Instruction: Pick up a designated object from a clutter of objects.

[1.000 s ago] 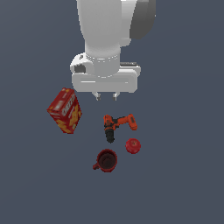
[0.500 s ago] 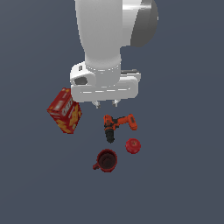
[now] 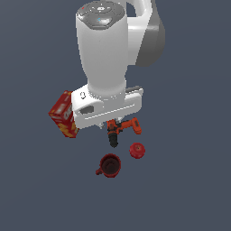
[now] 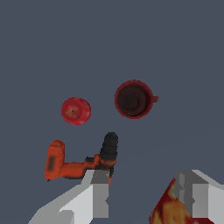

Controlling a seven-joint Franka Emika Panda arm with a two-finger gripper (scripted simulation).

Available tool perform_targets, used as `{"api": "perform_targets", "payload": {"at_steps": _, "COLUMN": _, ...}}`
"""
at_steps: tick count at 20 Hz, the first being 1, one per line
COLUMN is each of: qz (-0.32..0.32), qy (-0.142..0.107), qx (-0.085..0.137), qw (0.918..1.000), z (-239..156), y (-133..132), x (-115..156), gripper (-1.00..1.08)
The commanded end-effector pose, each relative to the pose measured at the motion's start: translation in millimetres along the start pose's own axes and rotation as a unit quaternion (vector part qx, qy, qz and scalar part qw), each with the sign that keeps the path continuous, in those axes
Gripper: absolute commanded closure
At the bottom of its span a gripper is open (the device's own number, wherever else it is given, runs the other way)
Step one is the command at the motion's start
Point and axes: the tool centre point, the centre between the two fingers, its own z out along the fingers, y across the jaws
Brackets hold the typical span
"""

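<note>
Flat grey-blue worktop (image 3: 189, 180), no walls in sight. Mug (image 3: 109, 165) stands upright and untouched, handle out to one side, nearest the camera in the exterior view. Apple (image 3: 136, 150) lies just beside it; drill (image 3: 121, 130) is a little further back and the box (image 3: 63, 114) is off toward the exterior view's left. Tool (image 4: 146, 197) has dropped lower over the last second — now above the drill and box, not the mug. Fingers spread, nothing held. It probably has to shift toward the mug before closing.

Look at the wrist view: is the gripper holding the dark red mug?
No. The open gripper holds nothing, and the dark red mug stands apart from it.
</note>
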Motion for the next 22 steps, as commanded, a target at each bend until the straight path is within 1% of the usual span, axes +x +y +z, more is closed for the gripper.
{"api": "perform_targets", "payload": {"at_steps": 1, "qz": -0.034, "qy": -0.003, "qx": 0.001, "qw": 0.9994, "z": 8.1, "y": 3.8, "x": 10.6, "gripper": -0.20}}
{"api": "perform_targets", "payload": {"at_steps": 6, "qz": -0.101, "qy": -0.009, "qx": 0.004, "qw": 0.9948, "z": 25.9, "y": 10.9, "x": 30.5, "gripper": -0.20}}
{"api": "perform_targets", "payload": {"at_steps": 11, "qz": -0.167, "qy": -0.013, "qx": 0.009, "qw": 0.9859, "z": 45.6, "y": 17.7, "x": 48.9, "gripper": -0.20}}
{"api": "perform_targets", "payload": {"at_steps": 16, "qz": -0.231, "qy": -0.017, "qx": 0.015, "qw": 0.9727, "z": 67.0, "y": 24.1, "x": 65.6, "gripper": -0.20}}
{"api": "perform_targets", "payload": {"at_steps": 22, "qz": -0.306, "qy": -0.019, "qx": 0.023, "qw": 0.9517, "z": 94.9, "y": 31.6, "x": 83.2, "gripper": -0.20}}
